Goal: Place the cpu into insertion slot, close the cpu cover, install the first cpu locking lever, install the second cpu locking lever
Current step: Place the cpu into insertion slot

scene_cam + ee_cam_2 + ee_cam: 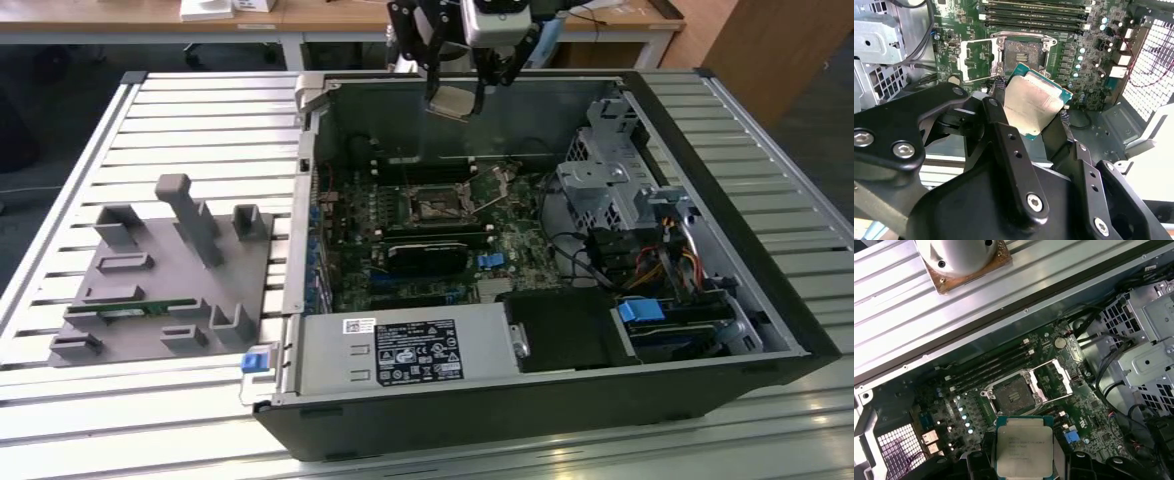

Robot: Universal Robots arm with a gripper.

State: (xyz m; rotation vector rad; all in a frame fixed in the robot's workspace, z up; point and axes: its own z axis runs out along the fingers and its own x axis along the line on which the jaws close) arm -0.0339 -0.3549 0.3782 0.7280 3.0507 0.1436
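Observation:
My gripper hangs above the back of the open computer case, shut on the cpu, a flat square chip with a dull silver top. Both wrist views show the cpu pinched at two opposite edges by the black fingers. The insertion slot lies bare on the green board below, well apart from the chip. Beside it the cpu cover is swung open. I cannot tell the locking levers apart from the socket's metalwork.
Long memory slots run beside the socket. A black card, a metal drive cage and the power supply stand in the case. A grey fixture sits on the slatted table at the exterior view's left.

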